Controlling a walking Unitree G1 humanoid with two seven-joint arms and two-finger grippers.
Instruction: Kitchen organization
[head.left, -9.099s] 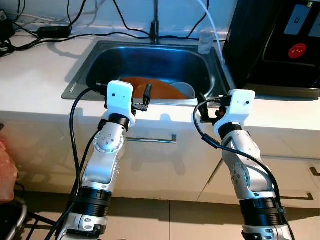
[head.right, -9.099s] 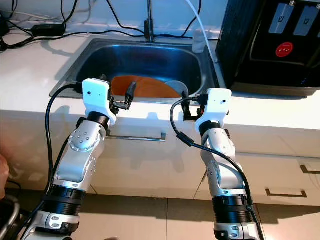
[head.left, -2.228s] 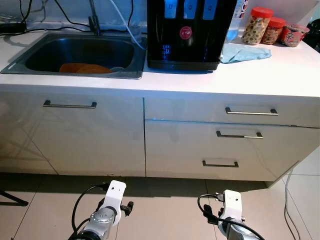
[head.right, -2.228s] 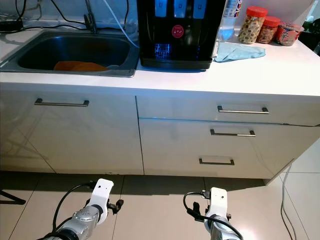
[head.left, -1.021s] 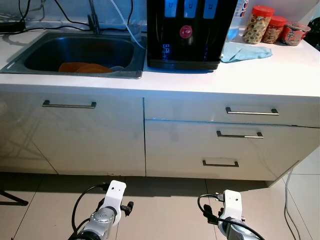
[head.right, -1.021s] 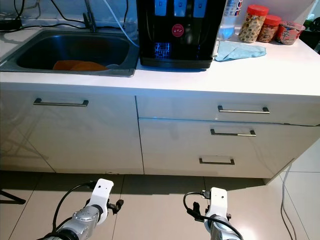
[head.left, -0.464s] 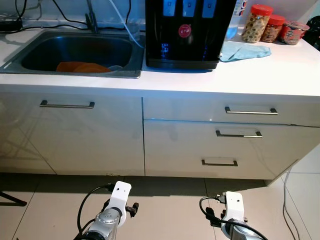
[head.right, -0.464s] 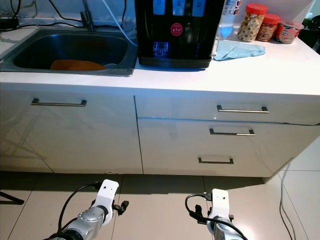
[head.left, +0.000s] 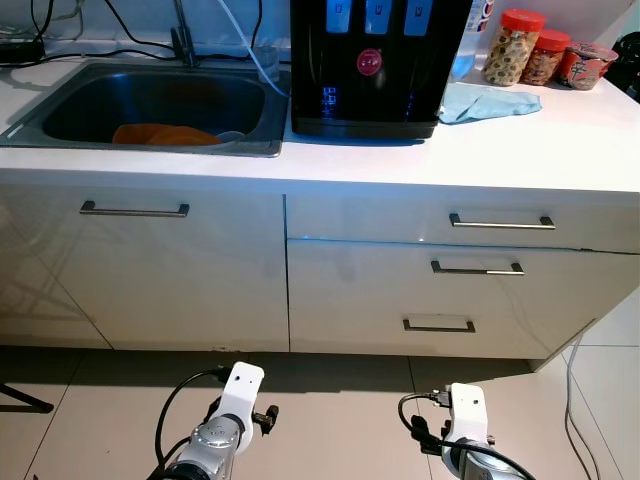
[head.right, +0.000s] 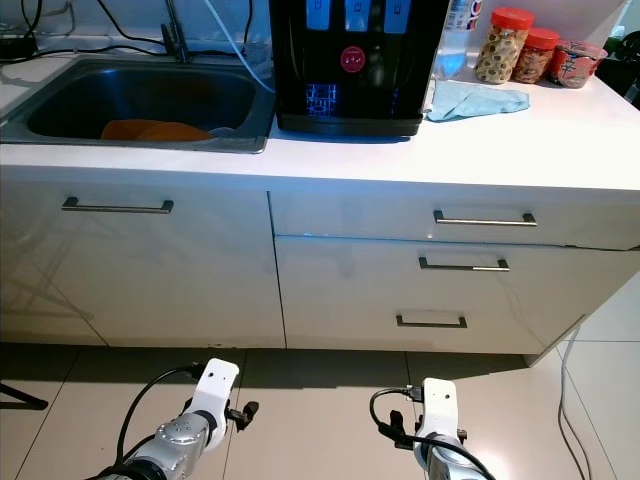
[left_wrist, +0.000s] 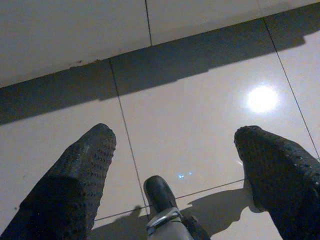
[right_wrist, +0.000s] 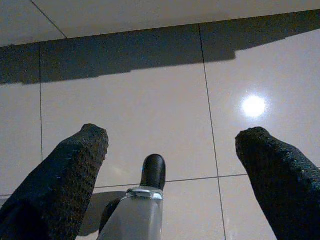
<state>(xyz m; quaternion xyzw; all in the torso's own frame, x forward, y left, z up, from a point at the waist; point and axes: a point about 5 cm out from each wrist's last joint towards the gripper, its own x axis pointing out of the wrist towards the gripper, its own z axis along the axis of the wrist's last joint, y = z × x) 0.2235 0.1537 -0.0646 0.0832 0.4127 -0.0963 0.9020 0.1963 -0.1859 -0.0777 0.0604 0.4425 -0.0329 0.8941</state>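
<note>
1. Head camera: I am standing back from the counter (head.left: 520, 150) with both arms hanging low over the floor tiles (head.left: 330, 420). Nine seconds ago I was leaning over the sink (head.left: 60, 125) with both grippers at its front rim; now it is sitting at 10 o'clock, the orange dish (head.left: 160, 134) lying inside. I judge I am standing still, facing the drawers (head.left: 497, 268) and the 1 o'clock corner, where a blue cloth (head.left: 488, 102) and red-lidded jars (head.left: 512, 46) are standing. The black water dispenser (head.left: 372, 62) at 12 is showing a red round badge; no writing is legible.

2. Left wrist: my left gripper (left_wrist: 175, 150) is hanging released, fingers spread, holding nothing.

3. Right wrist: my right gripper (right_wrist: 172, 147) is likewise spread wide and holding nothing.
</note>
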